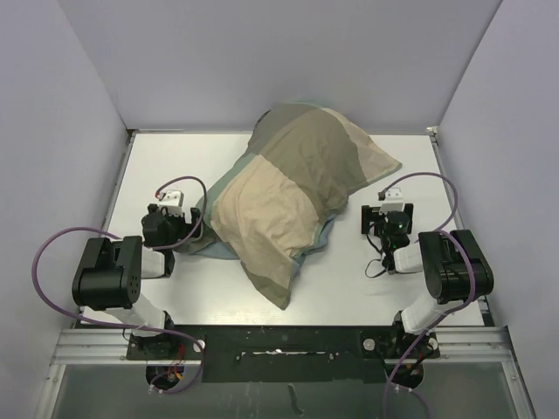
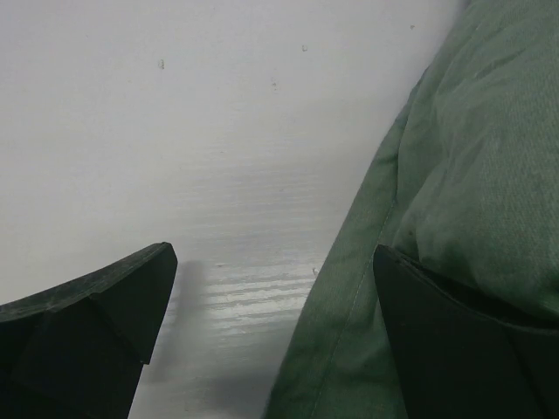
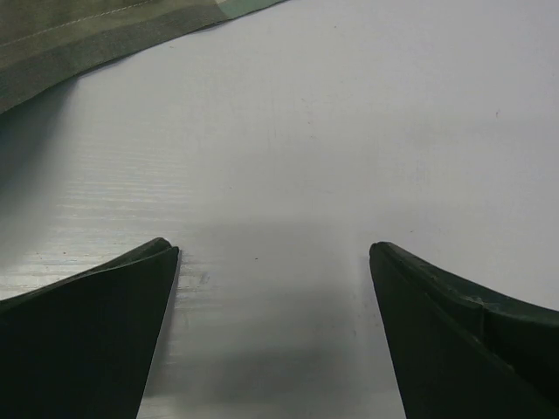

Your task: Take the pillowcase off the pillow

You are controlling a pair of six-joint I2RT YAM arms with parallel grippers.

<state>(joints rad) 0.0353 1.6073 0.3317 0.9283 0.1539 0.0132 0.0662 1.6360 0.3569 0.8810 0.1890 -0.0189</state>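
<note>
Top external | pillowcase (image 1: pixel 293 188) seen covering pillow | left gripper (image 2: pixel 275 271), right gripper (image 3: pixel 273 262) placed flanking, fingers spread, empty, for edge grasp.

White table (image 1: pixel 341 292), plump patchwork pillowcase (image 1: pixel 288 192) lying diagonally across its middle, blue-grey edge showing

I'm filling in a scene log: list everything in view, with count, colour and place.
pillowcase: one, beige, tan and olive patches, blue-grey edge; mid-table, bulging
pillow: none visible; presumably inside the pillowcase
table: one, white, under everything
walls: three, pale grey, around the table
cables: purple loops, beside each arm
left arm: one, black and white, near left
right arm: one, black and white, near right
left gripper: open, at the pillowcase's edge
right gripper: open, over bare table
</note>
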